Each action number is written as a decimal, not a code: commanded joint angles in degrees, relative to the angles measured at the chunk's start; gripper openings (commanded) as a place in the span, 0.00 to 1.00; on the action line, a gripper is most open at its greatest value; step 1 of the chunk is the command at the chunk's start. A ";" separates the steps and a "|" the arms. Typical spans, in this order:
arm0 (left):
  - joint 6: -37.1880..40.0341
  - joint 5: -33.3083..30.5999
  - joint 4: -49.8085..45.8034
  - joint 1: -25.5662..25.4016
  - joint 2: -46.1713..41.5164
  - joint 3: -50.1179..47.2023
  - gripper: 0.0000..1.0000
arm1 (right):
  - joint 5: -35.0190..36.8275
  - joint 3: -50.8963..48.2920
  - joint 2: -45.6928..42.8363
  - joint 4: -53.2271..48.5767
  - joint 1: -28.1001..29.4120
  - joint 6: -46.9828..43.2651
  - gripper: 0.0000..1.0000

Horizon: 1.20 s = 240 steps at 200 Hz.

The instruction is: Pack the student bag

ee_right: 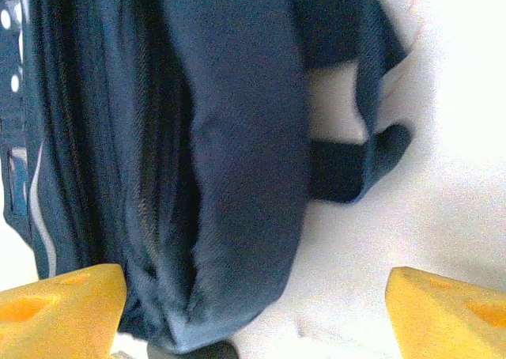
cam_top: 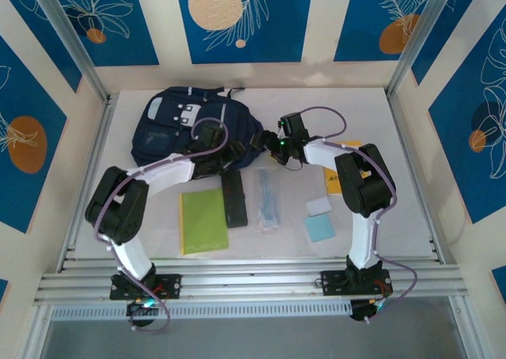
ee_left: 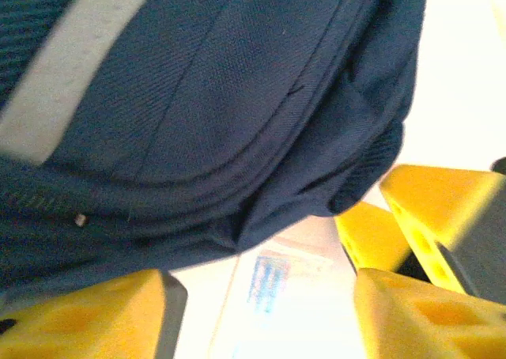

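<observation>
**Student bag (cam_top: pixel 178 126): far left of table, a gripper at each near corner**

Your student bag lies flat on the white table (cam_top: pixel 411 217), grey patch up.
- Left gripper (ee_left: pixel 261 315): at the bag's near edge, jaws apart, nothing between them.
- Right gripper (ee_right: pixel 253 319): at the bag's right side beside a dark strap (ee_right: pixel 348 98), jaws wide, clamping nothing.
- Nearer you, left to right: green notebook (cam_top: pixel 203 221), flat black item (cam_top: pixel 234 199), clear packet (cam_top: pixel 269 201), light-blue pad (cam_top: pixel 319 228).

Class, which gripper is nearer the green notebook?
Left. The left gripper is at the near edge of the student bag, just beyond the green notebook. The right gripper is at the bag's right end, farther off to the right.
</observation>
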 commanded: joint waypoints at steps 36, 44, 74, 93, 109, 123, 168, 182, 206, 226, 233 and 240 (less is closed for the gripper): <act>2.71 -7.95 -9.85 5.30 -10.76 -8.79 0.92 | -5.40 9.62 9.63 1.23 -1.67 0.99 0.64; 2.32 -8.88 -10.10 6.79 -11.08 -10.42 0.96 | -6.93 9.97 10.35 2.31 -1.84 1.74 0.55; 4.47 -14.00 -9.66 11.54 -10.04 -13.71 1.00 | -11.80 7.71 9.65 7.68 -2.30 3.40 0.01; 7.26 -15.54 -6.98 13.86 -7.04 -13.28 1.00 | -13.07 4.31 5.59 7.90 -3.21 3.40 0.00; 9.67 -14.76 -3.76 14.88 -3.43 -10.77 1.00 | -14.95 -0.87 -0.66 8.32 -4.19 3.17 0.00; 11.87 -12.79 -1.63 14.69 -0.30 -6.76 1.00 | -16.58 -5.90 -7.10 7.46 -4.73 2.51 0.00; 13.51 -5.99 4.35 12.09 9.84 7.28 1.00 | -16.74 -15.97 -25.65 -2.37 -2.69 -0.68 0.00; 13.14 -4.28 5.45 10.64 13.09 11.44 1.00 | -15.82 -17.38 -28.98 -4.08 -0.91 -0.28 0.00; 11.61 -0.94 6.39 8.40 18.94 18.65 1.00 | -14.05 -16.67 -29.81 -6.63 3.90 0.59 0.00; 10.16 1.18 6.60 7.13 23.05 23.53 1.00 | -13.12 -14.61 -27.30 -8.23 8.22 0.78 0.00; 9.83 1.78 6.62 6.93 24.05 24.70 1.00 | -13.13 -13.53 -26.38 -9.47 9.00 0.56 0.03; 9.70 1.95 6.15 7.06 24.47 25.55 1.00 | -12.70 -12.71 -25.70 -10.97 9.34 0.24 0.08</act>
